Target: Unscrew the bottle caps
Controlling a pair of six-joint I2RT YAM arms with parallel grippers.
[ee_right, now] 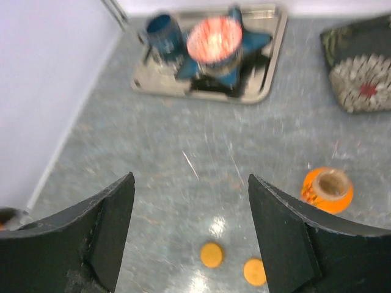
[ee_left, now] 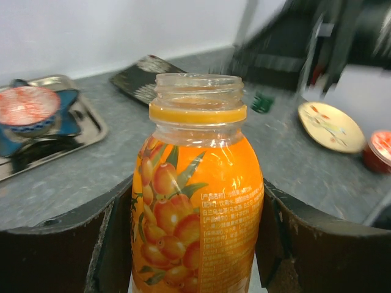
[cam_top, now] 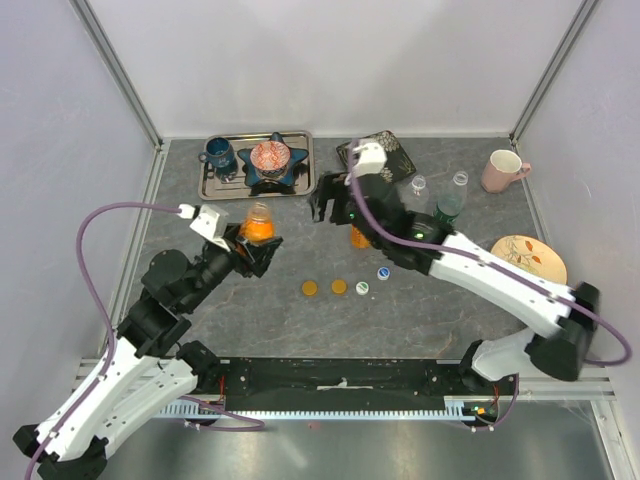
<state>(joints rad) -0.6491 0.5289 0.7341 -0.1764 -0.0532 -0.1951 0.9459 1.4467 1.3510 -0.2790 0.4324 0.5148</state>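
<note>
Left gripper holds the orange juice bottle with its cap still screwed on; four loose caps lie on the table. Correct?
Wrong on the cap: the orange juice bottle in the left gripper has a bare, open neck, as the left wrist view shows. The four loose caps do lie on the table.

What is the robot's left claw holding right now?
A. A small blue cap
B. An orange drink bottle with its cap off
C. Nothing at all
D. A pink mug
B: the left claw is closed around the orange bottle, and the bottle's threaded neck stands open with no cap on it.
</note>
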